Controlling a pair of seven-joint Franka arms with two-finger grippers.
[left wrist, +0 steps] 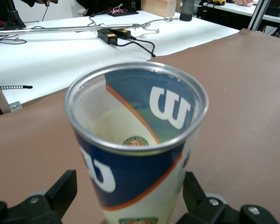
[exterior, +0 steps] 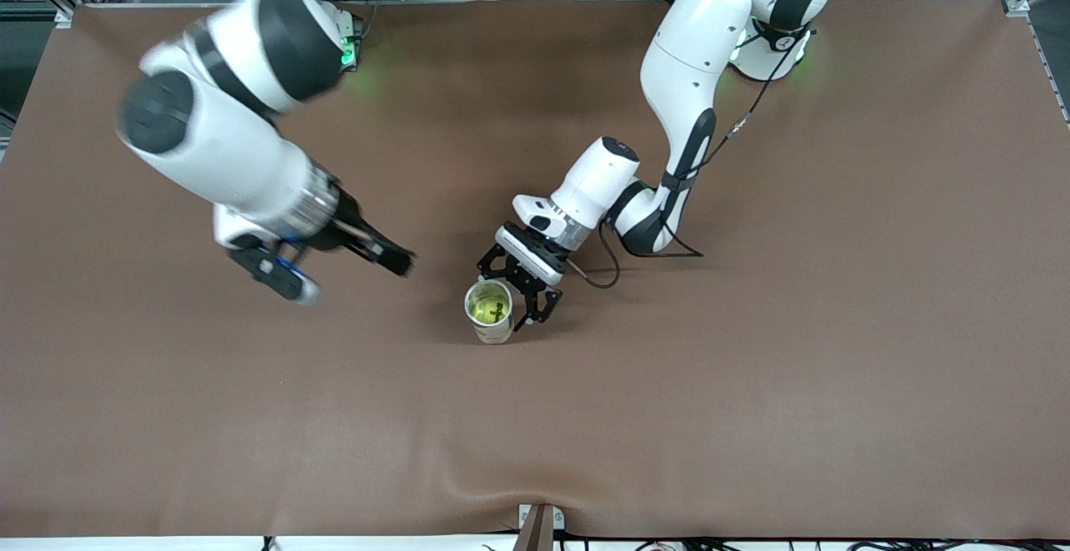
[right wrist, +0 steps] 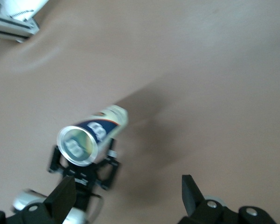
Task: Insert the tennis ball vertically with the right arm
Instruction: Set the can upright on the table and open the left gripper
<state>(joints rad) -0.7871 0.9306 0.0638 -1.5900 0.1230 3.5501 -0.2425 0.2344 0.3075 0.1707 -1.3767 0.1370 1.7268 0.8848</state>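
Tennis ball (exterior: 487,308) sits down inside the upright can (exterior: 490,313), and from the front camera I see its yellow-green top through the open silver rim. That can stands on the brown desk (exterior: 752,384) near the middle, roughly at 6 o'clock from the left arm's wrist. In the left wrist view I see the can (left wrist: 137,154) upright with its blue, white and orange label, and the ball itself is hidden below the rim from that angle.

My left pincer (exterior: 522,288) reaches down from the 1 o'clock side of the can. Its black fingers (left wrist: 60,193) stand on either side of the can's body, spread about as wide as the can; I cannot tell whether the pads are actually pressing on it.

My right pincer (exterior: 355,254) hangs over bare desk at about 10 o'clock from the can, toward the right arm's end, well apart from it. Its fingers (right wrist: 63,198) are spread wide with nothing between them. Its wrist camera looks across at the can (right wrist: 91,137) and at the left pincer (right wrist: 84,170) around its base.
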